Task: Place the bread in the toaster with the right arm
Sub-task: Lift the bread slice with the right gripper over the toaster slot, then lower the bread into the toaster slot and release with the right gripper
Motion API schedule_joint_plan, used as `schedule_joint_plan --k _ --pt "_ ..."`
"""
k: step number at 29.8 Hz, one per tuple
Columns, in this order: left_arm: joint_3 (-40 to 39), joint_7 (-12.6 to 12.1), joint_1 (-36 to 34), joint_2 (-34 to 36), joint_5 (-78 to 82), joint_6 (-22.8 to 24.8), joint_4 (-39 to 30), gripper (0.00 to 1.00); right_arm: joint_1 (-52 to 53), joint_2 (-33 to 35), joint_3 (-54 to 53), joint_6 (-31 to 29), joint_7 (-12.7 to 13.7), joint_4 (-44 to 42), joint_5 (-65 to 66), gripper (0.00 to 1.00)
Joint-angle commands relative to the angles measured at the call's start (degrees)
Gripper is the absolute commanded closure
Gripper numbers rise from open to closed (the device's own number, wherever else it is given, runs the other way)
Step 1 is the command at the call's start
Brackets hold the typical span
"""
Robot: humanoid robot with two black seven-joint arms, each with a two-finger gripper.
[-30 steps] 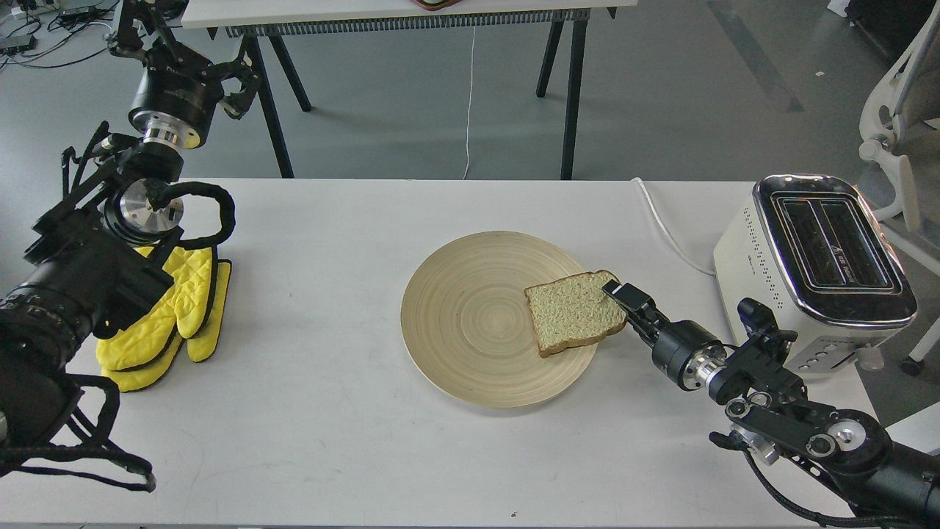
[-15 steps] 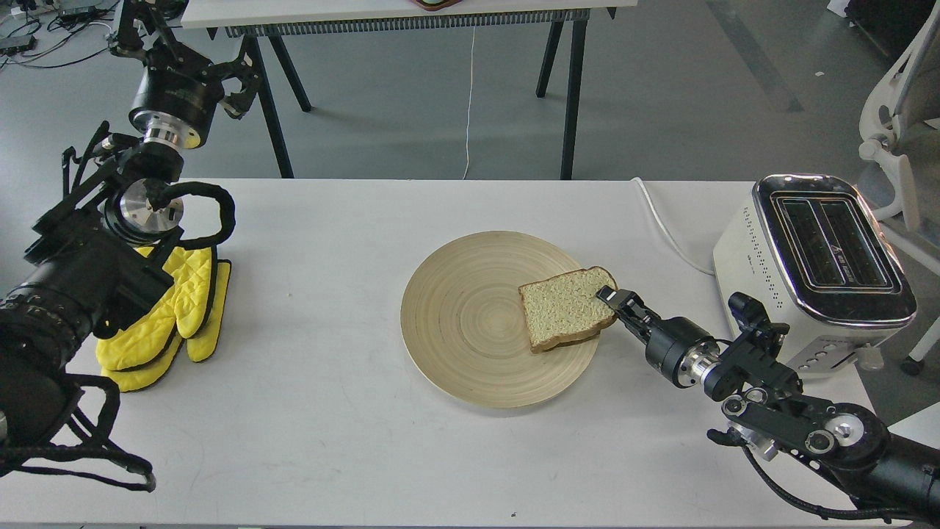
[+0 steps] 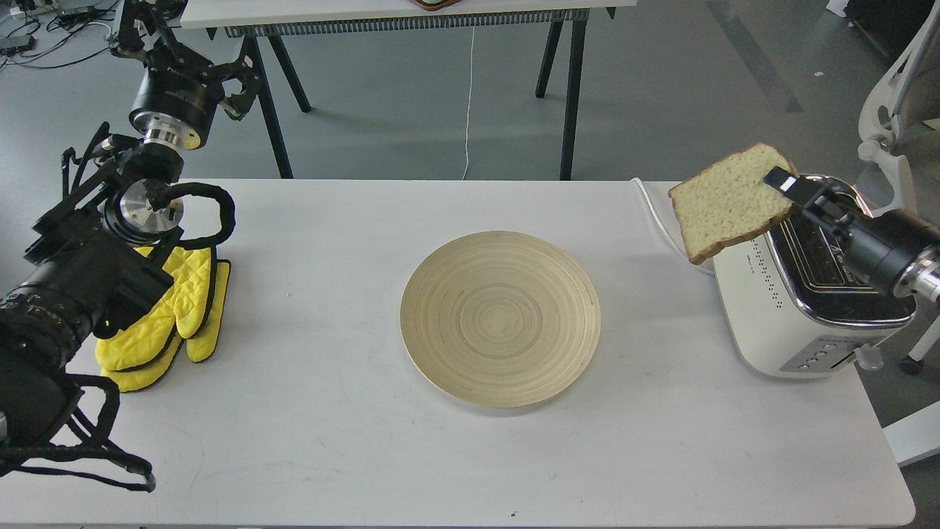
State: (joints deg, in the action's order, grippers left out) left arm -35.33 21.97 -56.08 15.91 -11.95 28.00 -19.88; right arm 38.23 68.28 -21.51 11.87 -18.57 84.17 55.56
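The bread (image 3: 727, 202) is a pale speckled slice with a brown crust, held in the air, tilted, above the toaster's back left corner. My right gripper (image 3: 784, 181) is shut on its right edge, and its arm comes in from the right edge over the toaster. The toaster (image 3: 797, 294) is cream-white with a chrome top and stands at the table's right side; part of its slots is hidden by my arm. My left gripper (image 3: 239, 84) is raised at the far left, past the table's back edge, with its fingers apart and nothing in it.
A round wooden plate (image 3: 501, 317) lies bare at the table's middle. Yellow oven mitts (image 3: 176, 312) lie at the left under my left arm. A white cord (image 3: 664, 228) runs from the toaster to the back edge. A white chair (image 3: 899, 110) stands behind the toaster.
My right gripper lifted the bread off the plate and carried it up and to the right, over the toaster. The plate is now bare. The left arm has not moved.
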Motion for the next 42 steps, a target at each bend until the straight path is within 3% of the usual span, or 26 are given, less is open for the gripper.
schedule_joint_plan --k 1,8,25,31,34,36,42 --pt "0.0 0.0 0.0 0.0 0.0 0.0 -0.1 0.00 0.4 6.3 -0.2 0.0 0.0 0.1 1.7 0.98" --pt "0.1 0.0 0.0 0.0 0.0 0.0 -0.1 0.00 -0.3 9.6 1.9 0.0 0.1 -0.7 3.3 0.98" --pt "0.1 0.0 0.0 0.0 0.0 0.0 -0.1 0.00 -0.7 2.4 5.9 0.1 0.6 -8.6 6.4 0.94" --pt "0.0 0.0 0.0 0.0 0.0 0.0 -0.1 0.00 -0.8 -1.0 5.3 0.9 0.5 -8.2 5.5 0.58" --pt "0.1 0.0 0.0 0.0 0.0 0.0 -0.1 0.00 -0.7 -2.5 3.8 1.1 -0.1 -7.5 5.3 0.24" --pt "0.0 0.0 0.0 0.0 0.0 0.0 -0.1 0.00 -0.7 -3.5 1.6 1.1 -0.8 -7.1 5.2 0.09" --pt "0.1 0.0 0.0 -0.4 0.1 0.0 -0.1 0.00 0.0 -6.0 -2.8 0.0 -1.2 -7.0 -7.4 0.03"
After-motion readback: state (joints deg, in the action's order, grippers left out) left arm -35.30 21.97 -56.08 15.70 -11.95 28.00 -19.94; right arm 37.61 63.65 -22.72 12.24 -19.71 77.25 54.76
